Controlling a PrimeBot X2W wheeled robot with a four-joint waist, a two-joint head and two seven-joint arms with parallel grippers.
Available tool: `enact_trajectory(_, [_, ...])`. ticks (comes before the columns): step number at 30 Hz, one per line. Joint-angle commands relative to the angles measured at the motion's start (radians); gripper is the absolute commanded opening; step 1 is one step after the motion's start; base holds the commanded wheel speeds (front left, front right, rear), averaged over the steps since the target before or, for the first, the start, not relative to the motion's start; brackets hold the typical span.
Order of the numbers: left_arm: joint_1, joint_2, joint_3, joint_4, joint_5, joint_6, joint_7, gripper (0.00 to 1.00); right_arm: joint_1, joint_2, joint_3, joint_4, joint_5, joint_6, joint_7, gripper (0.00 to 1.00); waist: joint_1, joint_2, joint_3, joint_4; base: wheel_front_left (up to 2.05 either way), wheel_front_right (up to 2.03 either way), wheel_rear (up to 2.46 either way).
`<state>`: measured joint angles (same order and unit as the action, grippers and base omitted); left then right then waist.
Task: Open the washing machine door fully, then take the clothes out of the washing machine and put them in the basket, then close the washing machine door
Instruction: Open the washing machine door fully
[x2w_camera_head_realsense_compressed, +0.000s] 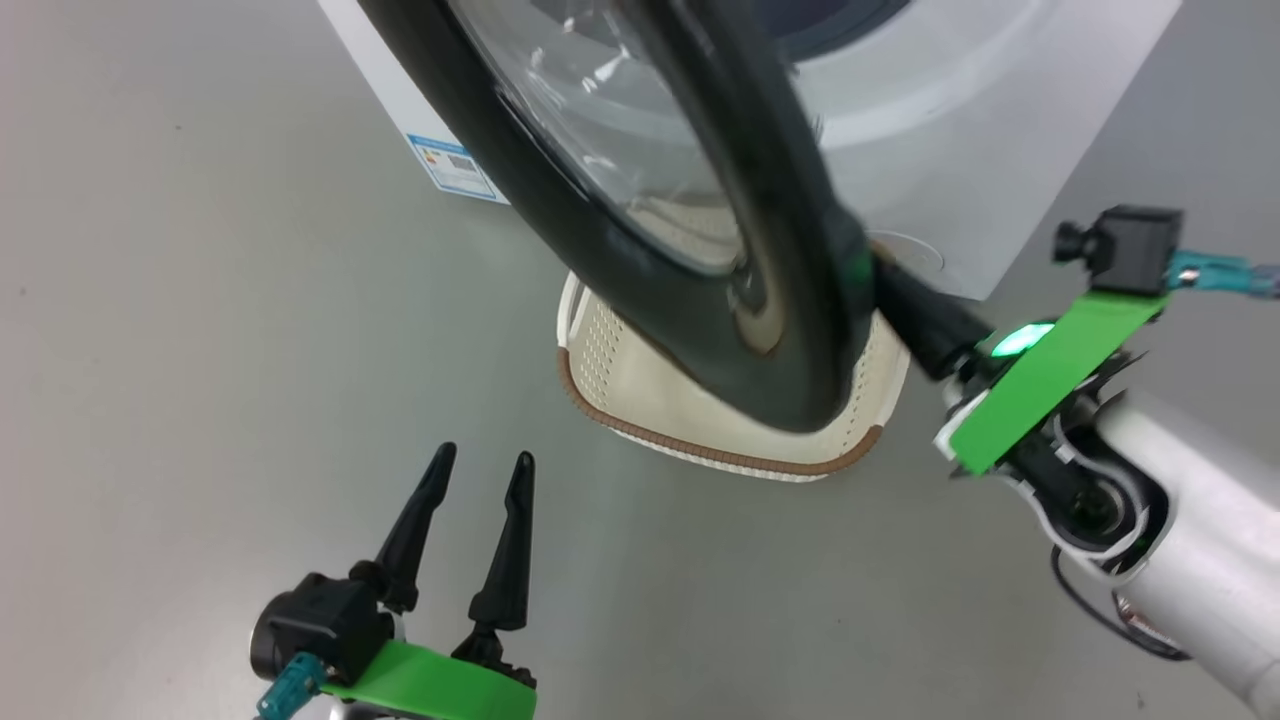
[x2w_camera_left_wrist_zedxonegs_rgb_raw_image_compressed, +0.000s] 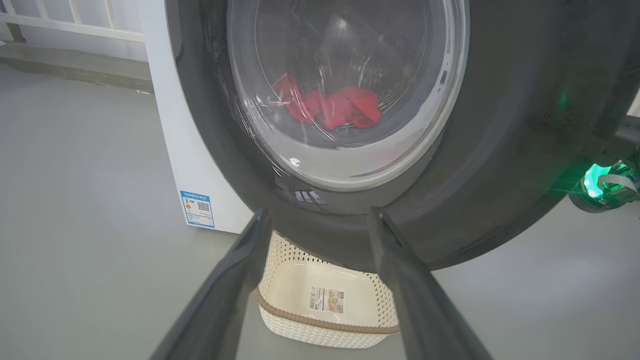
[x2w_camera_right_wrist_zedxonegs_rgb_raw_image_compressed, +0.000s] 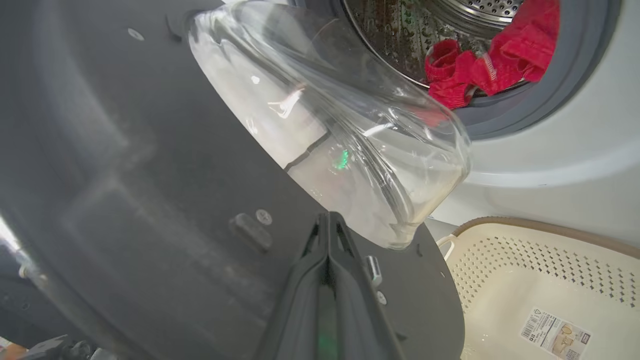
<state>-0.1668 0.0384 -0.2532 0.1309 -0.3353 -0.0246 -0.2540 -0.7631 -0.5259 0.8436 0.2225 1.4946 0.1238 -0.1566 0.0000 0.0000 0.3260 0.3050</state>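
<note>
1. Treat this as the opening step, by the look of it only partway done: the washing machine door (x2w_camera_head_realsense_compressed: 790, 330) swung out at an angle, not yet fully back, its lower rim hanging over the basket (x2w_camera_head_realsense_compressed: 700, 452).
2. Work with the right gripper (x2w_camera_right_wrist_zedxonegs_rgb_raw_image_compressed: 328, 220) pinched shut and holding nothing, its tips pressed to the door's inner face just beside the bulging glass window (x2w_camera_right_wrist_zedxonegs_rgb_raw_image_compressed: 340, 125). Use the closed tips as one blunt pusher.
3. Push near the free edge, close to the latch hook (x2w_camera_right_wrist_zedxonegs_rgb_raw_image_compressed: 372, 270) and far from the hinge, following the door's arc rather than a straight line. That means less chance of skidding off the glossy plastic.
4. Steer clear of the latch hook and the small screws beside the tips; a snag there looks likely to stall the swing.
5. Leave the left gripper (x2w_camera_head_realsense_compressed: 483, 458) low and to the left, fingers spread wide and empty, outside the door's sweep, ready for the reach inside.
6. Note the clothes (x2w_camera_right_wrist_zedxonegs_rgb_raw_image_compressed: 490, 65): red, bunched at the front lip of the drum (x2w_camera_right_wrist_zedxonegs_rgb_raw_image_compressed: 395, 45) inside the washing machine (x2w_camera_head_realsense_compressed: 980, 130), untouched.
7. Mind the basket on the floor (x2w_camera_head_realsense_compressed: 200, 400) right before the machine, empty apart from a sticker (x2w_camera_right_wrist_zedxonegs_rgb_raw_image_compressed: 555, 335). Contact between door rim and basket is impossible to judge from these views, so go slowly.
</note>
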Motion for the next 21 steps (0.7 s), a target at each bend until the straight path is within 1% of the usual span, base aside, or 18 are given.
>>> enact_trajectory(1, [0.0, 0.012, 0.028, -0.022, -0.005, 0.009, -0.008, 1.0, 0.014, 0.01, 0.028, -0.038, 0.004, 0.007, 0.003, 0.0, 0.0, 0.0, -0.015, 0.009, 0.0, 0.0, 0.0])
enact_trajectory(9, [0.033, 0.012, 0.03, -0.016, 0.002, 0.01, -0.008, 1.0, 0.041, 0.021, 0.111, -0.066, 0.021, 0.007, 0.0, 0.0, 0.0, 0.0, -0.063, 0.026, 0.0, 0.0, 0.0])
enact_trajectory(21, [0.071, 0.012, 0.029, -0.006, 0.004, 0.018, -0.008, 1.0, 0.056, 0.035, 0.199, -0.085, 0.036, 0.007, -0.007, 0.0, 0.0, 0.0, -0.113, 0.099, 0.0, 0.0, 0.0])
